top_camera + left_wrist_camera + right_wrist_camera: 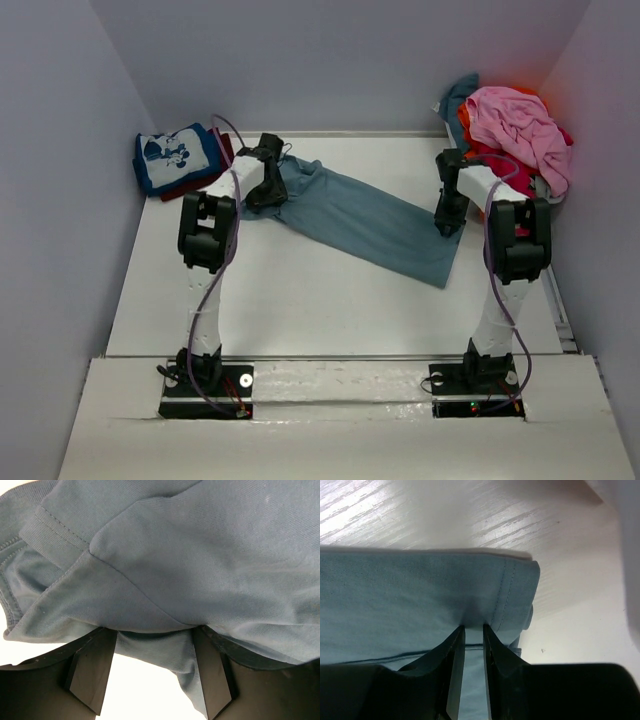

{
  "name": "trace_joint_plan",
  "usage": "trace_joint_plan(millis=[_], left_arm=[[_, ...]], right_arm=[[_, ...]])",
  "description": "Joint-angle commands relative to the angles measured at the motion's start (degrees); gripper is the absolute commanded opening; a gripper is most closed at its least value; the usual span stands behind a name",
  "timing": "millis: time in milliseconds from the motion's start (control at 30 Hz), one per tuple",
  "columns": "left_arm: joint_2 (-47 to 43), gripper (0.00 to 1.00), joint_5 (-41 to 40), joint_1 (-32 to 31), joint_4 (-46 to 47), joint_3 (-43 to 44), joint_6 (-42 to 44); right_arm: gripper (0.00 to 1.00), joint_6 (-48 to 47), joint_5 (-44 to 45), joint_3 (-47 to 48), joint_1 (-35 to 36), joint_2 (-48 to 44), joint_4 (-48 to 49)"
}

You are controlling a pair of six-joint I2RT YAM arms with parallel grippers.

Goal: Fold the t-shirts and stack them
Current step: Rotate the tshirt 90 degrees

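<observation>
Slate-blue and soft, the plain cloth t-shirt (370,225) is lying in a long band across the white worktop (300,300), running from ten o'clock to three o'clock. The left pincer (152,675) is sitting at the ten o'clock end, fingers spread, a loose fold hanging between them. The right pincer (472,635) is slightly open and empty by the stitched hem at the other end. A folded blue tee with white cartoon print (175,158) is resting on a dark red tee (195,187) at ten o'clock; a crumpled pink tee (515,125) is topping a heap at two o'clock.
</observation>
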Motion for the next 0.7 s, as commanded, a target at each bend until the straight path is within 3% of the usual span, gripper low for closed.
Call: trace_joint_plan(millis=[0, 333, 667], left_arm=[[6.0, 0.74, -0.1, -0.1, -1.6, 3.5, 1.6], [9.5, 0.74, -0.3, -0.1, -4.5, 10.7, 2.0], [12.0, 0.74, -0.7, -0.1, -7.0, 16.9, 2.6]], right_arm=[[0.27, 0.3, -4.2, -5.2, -0.6, 2.0, -4.6], [0.26, 2.3, -8.8, -16.5, 2.8, -5.4, -2.7], [0.26, 4.4, -10.7, -23.3, 12.8, -13.0, -3.3]])
